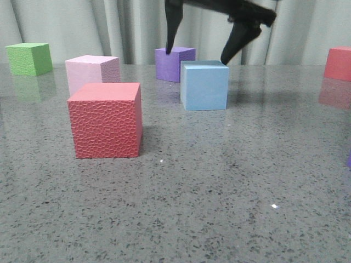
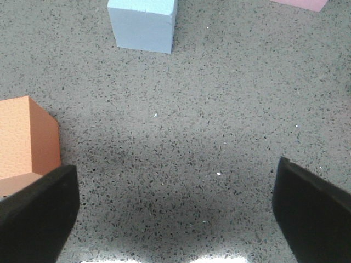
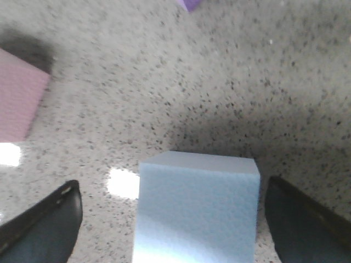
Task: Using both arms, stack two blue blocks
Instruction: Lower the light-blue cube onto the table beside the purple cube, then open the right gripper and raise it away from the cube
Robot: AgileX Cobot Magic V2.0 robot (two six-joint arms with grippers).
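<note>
The right gripper [image 1: 200, 55] hangs spread wide just above the blue block [image 1: 204, 85], not touching it.

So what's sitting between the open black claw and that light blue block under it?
Nothing. In the right wrist view the blue block stands between the right tool's spread fingers, with only bare speckled table in the gaps.

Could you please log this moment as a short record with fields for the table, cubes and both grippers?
surface: grey speckled table
blue blocks: two in view, resting on the table
right gripper: open, fingers either side of one blue block, above it in the front view
left gripper: open, holding nothing
other cubes: red textured, pink, purple, green
</note>
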